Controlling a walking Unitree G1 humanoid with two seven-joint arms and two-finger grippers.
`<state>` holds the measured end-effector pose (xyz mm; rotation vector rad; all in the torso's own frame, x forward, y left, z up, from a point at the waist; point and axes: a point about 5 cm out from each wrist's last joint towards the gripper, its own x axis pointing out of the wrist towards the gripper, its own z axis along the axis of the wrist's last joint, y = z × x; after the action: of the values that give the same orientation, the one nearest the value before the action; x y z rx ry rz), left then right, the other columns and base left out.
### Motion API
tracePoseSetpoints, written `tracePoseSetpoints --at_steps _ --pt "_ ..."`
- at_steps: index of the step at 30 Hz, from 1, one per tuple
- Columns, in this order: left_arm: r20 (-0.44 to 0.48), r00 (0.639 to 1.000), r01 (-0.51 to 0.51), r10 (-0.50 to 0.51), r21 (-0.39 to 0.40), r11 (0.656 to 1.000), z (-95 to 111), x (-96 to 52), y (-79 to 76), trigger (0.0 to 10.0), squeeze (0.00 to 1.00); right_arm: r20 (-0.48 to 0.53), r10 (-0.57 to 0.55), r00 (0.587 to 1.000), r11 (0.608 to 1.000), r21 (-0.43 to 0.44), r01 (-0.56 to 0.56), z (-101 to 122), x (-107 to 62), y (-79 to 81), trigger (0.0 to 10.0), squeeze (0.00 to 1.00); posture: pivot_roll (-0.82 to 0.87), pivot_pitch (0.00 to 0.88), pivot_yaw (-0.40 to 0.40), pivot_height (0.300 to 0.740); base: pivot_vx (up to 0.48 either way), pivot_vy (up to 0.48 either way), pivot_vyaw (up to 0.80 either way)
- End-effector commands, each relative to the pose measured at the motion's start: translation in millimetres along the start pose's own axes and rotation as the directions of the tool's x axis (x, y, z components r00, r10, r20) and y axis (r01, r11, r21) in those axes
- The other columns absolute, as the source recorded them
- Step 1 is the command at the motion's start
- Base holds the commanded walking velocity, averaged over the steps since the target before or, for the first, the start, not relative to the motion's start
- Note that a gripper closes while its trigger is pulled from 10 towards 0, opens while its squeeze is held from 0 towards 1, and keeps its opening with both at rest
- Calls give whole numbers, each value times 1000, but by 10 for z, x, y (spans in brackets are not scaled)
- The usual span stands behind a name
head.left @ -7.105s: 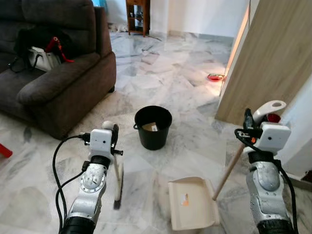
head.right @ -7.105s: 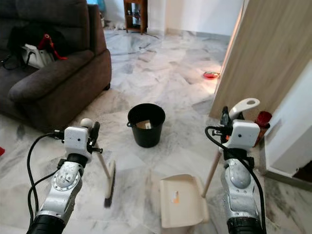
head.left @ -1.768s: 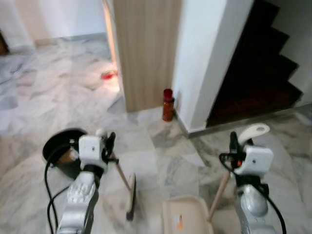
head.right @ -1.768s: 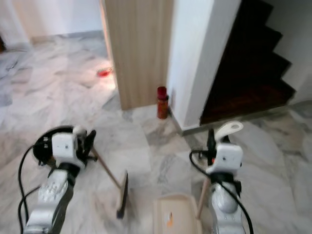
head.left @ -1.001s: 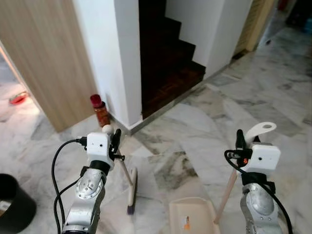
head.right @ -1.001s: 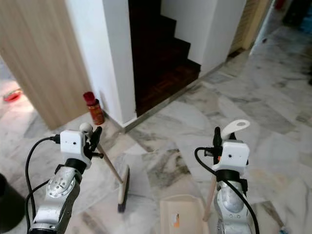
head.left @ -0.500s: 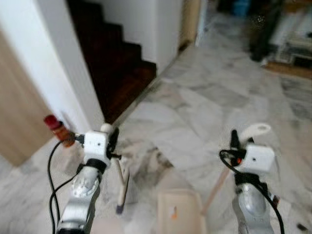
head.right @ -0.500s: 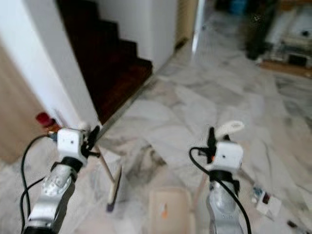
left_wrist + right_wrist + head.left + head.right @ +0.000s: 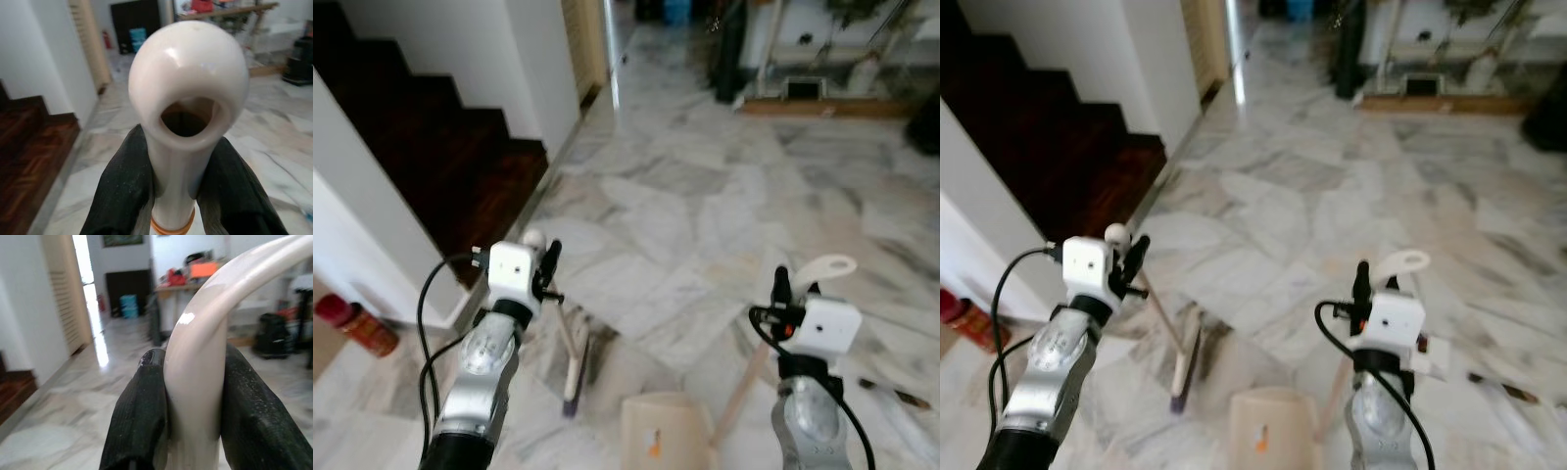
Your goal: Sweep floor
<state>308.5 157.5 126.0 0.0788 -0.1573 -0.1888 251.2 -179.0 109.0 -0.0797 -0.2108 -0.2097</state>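
Note:
My left gripper (image 9: 549, 271) is shut on the pale broom handle (image 9: 559, 323), just below its round knob (image 9: 188, 93). The broom slants down to its brush head (image 9: 578, 370), which rests on the marble floor. Black fingers (image 9: 122, 196) press both sides of the handle in the left wrist view. My right gripper (image 9: 780, 292) is shut on the dustpan's handle (image 9: 198, 382) under its white loop (image 9: 829, 265). The wooden shaft (image 9: 737, 394) runs down to the cream dustpan (image 9: 660, 438) lying flat on the floor between my arms.
Dark wooden stairs (image 9: 421, 147) and a white wall corner (image 9: 362, 235) stand on the left, with a red bottle (image 9: 354, 328) at the wall's foot. Small litter (image 9: 891, 392) lies on the floor at right. Open marble floor stretches ahead to shelves and furniture (image 9: 822, 59).
The whole view has swung right: the stairs have slid to the left and an open marble hall now lies ahead. Both grippers keep the same hold on broom and dustpan.

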Motion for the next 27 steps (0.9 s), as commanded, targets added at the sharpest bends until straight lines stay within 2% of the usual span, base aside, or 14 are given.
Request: tracePoseSetpoints --at_steps 1,7,9,17,21,27 --pt "74 997 -4 3 17 1000 144 76 8 10000 0 66 -23 998 1000 20 21 149 44 -35 10000 0 -70 0 127 740 0 0 -800" --pt "77 997 19 -18 -11 1000 132 69 -104 10000 0 70 -57 996 998 13 56 140 78 -122 10000 0 -57 0 123 740 0 0 -800" --pt "75 997 14 -12 -25 1000 104 38 -136 10000 0 70 -47 996 999 18 45 156 128 -102 10000 0 -43 0 89 740 0 0 -800" --pt "81 996 -43 46 -36 998 79 -28 -109 10000 0 73 20 997 1000 17 -22 186 205 -35 10000 0 3 0 37 740 0 0 -800" --pt "77 995 -56 59 -40 998 59 -55 -110 10000 0 76 25 997 999 20 -27 192 247 -22 10000 0 -1 0 44 740 0 0 -800" --pt "83 996 -28 30 -35 999 82 33 -115 10000 0 81 6 997 1000 25 -8 210 198 -28 10000 0 -50 0 75 740 0 0 -800"
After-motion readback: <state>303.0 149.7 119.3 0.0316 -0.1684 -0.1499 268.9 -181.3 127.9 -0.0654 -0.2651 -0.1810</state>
